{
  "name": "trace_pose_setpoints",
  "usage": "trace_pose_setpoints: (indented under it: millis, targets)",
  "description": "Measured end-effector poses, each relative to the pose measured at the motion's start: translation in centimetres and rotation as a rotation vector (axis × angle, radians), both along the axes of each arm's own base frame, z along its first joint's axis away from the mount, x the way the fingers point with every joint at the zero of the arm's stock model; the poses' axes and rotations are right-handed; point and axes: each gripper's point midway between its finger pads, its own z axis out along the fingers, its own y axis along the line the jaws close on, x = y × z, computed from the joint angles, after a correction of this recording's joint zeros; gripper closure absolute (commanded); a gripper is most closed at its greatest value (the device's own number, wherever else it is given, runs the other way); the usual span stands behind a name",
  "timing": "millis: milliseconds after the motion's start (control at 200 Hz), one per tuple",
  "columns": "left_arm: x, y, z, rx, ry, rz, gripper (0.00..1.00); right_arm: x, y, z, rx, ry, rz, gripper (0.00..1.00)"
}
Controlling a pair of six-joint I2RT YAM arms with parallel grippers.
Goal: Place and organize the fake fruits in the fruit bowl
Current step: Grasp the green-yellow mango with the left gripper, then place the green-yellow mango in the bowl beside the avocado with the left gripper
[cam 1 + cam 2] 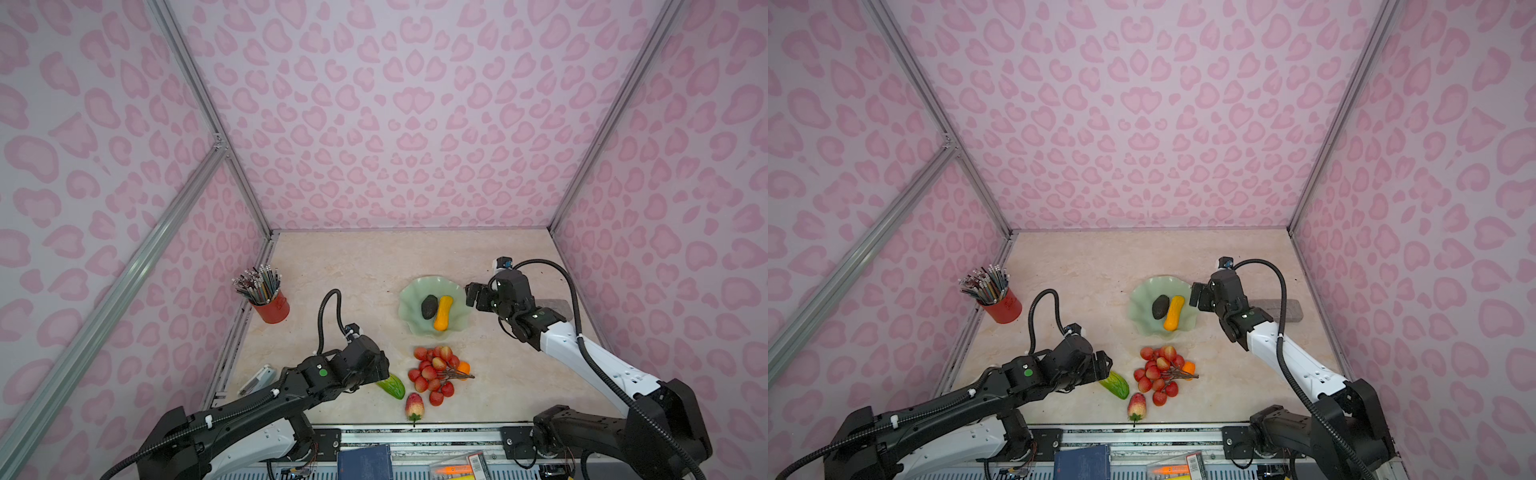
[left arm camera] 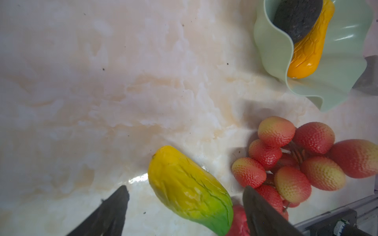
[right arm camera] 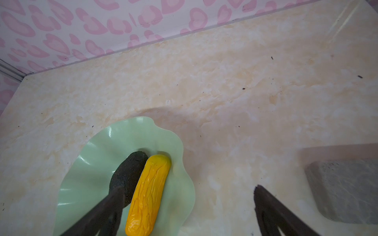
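Pink heart-patterned walls enclose a pale marbled tabletop (image 1: pixel 353 282). We see the fruit bowl (image 1: pixel 412 291) near the tabletop's middle. The dark avocado (image 1: pixel 429 306) and the orange-yellow gourd (image 1: pixel 442 312) lie side by side in it, touching.

Toward the front edge, on the bare tabletop, lie more fake fruits. The berry cluster (image 1: pixel 432 374) has the small orange ball (image 1: pixel 464 368) tucked against its right side. The strawberry (image 1: pixel 414 406) sits just at the front edge, and the yellow-green oblong (image 1: pixel 392 386) lies left of the cluster.

The left gripper (image 2: pixel 186 189) is released: its jaws stand spread to either side of the oblong, with a clear gap on one side. The right gripper (image 3: pixel 189 189) is spread wide too, holds nothing and hovers at the bowl's right rim.

A red cup of pencils (image 1: pixel 272 309) stands at the left edge, and a grey block (image 1: pixel 559 307) lies at the right edge.
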Motion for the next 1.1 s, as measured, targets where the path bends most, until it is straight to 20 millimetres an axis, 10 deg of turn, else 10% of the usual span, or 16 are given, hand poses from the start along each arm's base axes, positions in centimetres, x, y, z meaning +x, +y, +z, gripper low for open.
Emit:
trace_pose_setpoints:
  millis: [395, 640, 1100]
  targets:
    - [-0.2, -3.2, -3.3, 0.027, 0.113, -0.039, 0.14, -0.5, -0.1, -0.2, 0.001, 0.009, 0.005, 0.02]
    - [0.0, -4.5, -4.3, 0.019, 0.148, -0.059, 0.53, -0.9, -0.5, -0.6, -0.009, 0.013, -0.004, 0.02]
    - [7.4, -6.1, 4.5, 0.053, -0.097, -0.154, 0.62, -1.4, -1.1, -0.5, -0.019, 0.002, -0.017, 0.02]
